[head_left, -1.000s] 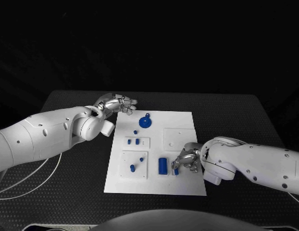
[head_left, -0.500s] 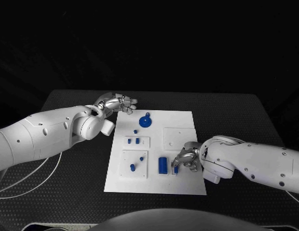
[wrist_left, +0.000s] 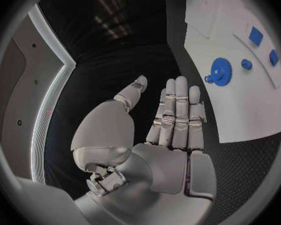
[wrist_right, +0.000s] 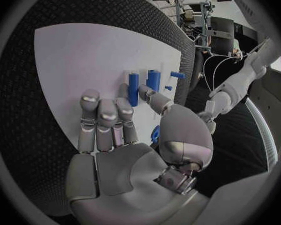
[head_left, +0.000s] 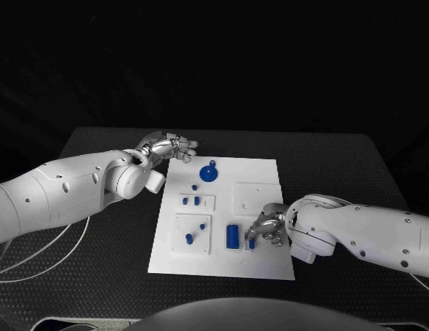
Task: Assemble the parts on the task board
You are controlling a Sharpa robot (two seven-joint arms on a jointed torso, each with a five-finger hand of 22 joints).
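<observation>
Resting on the black table [head_left: 105, 148], the white task board [head_left: 259, 262] carries blue parts: a gear [head_left: 207, 174] toward its far end and a long block [head_left: 234, 236] near the right hand [head_left: 266, 229]. That hand hovers low over the board's near right portion, fingers curled, thumb and index finger apart around a blue part, gripping nothing. The left hand [head_left: 170, 147] sits off the board's far left corner, fingers extended and empty

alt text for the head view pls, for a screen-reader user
A white task board lies mid-table, holding small blue parts including a gear. The right hand rests over the board's near right area beside an upright blue part; the left hand hovers off the board's far left corner.
</observation>
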